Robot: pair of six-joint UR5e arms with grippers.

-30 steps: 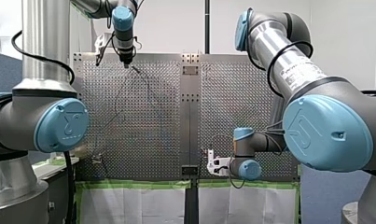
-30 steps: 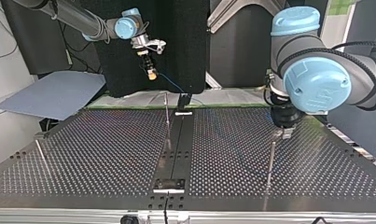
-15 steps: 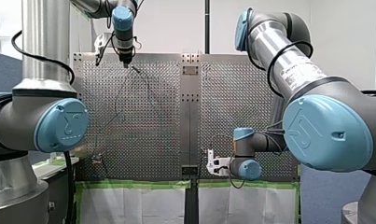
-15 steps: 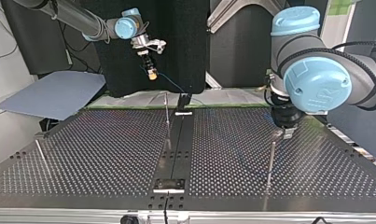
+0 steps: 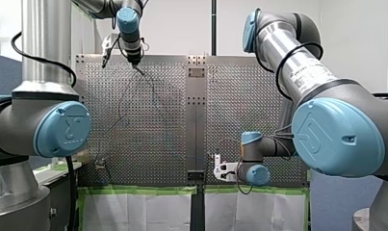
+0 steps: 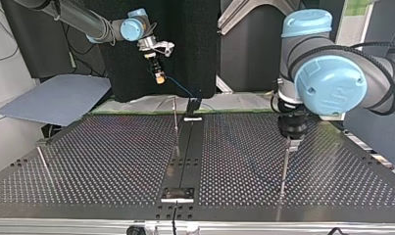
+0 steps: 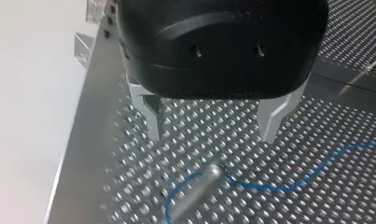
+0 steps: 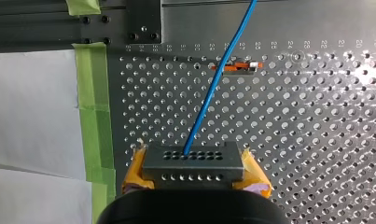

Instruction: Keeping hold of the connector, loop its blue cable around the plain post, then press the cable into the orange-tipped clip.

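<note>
My right pincer (image 8: 193, 171) hangs high off the bench (image 6: 111, 161), clamped on the connector (image 8: 192, 161); its blue cable (image 8: 209, 98) runs toward the orange-tipped clip (image 8: 237, 66). My left pincer (image 7: 212, 136) points down, fingers apart, above the plain post (image 7: 195, 191).

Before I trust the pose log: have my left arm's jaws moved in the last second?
Yes. In the top view my left arm's jaws have slid toward the view's left, closer to the top of the thin post.
</note>
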